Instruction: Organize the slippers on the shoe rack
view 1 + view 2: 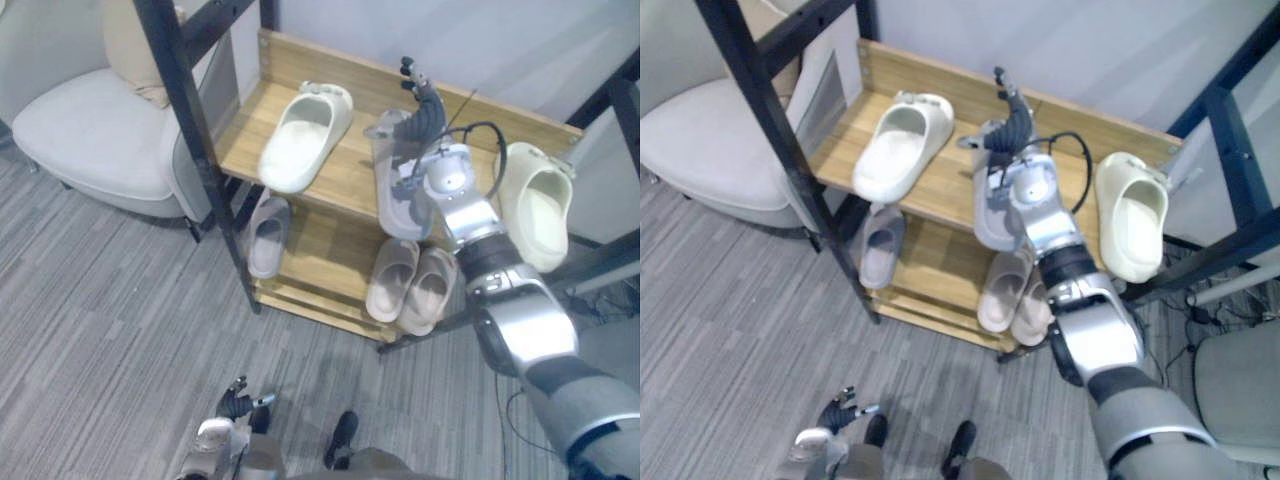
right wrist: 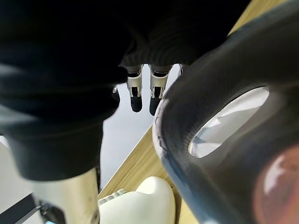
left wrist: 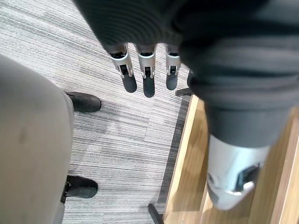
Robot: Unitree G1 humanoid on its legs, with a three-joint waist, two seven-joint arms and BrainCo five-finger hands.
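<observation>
Slippers sit on both shelves of the wooden rack (image 1: 345, 175), which stands beside a pale armchair (image 1: 90, 130). On the top shelf a white slipper (image 1: 305, 135) lies to the left and a cream slipper (image 1: 540, 205) at the right end. The grey slipper (image 1: 390, 175) lies between them, jutting over the front edge. Below are a mauve slipper (image 1: 268, 235) and a beige pair (image 1: 410, 285). The right hand (image 1: 428, 120) rests against the grey slipper, fingers straight. The left hand (image 1: 235, 405) hangs low over the carpet, fingers relaxed and holding nothing.

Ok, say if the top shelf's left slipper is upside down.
Right way up: the white slipper lies sole-down on the shelf, footbed showing.
</observation>
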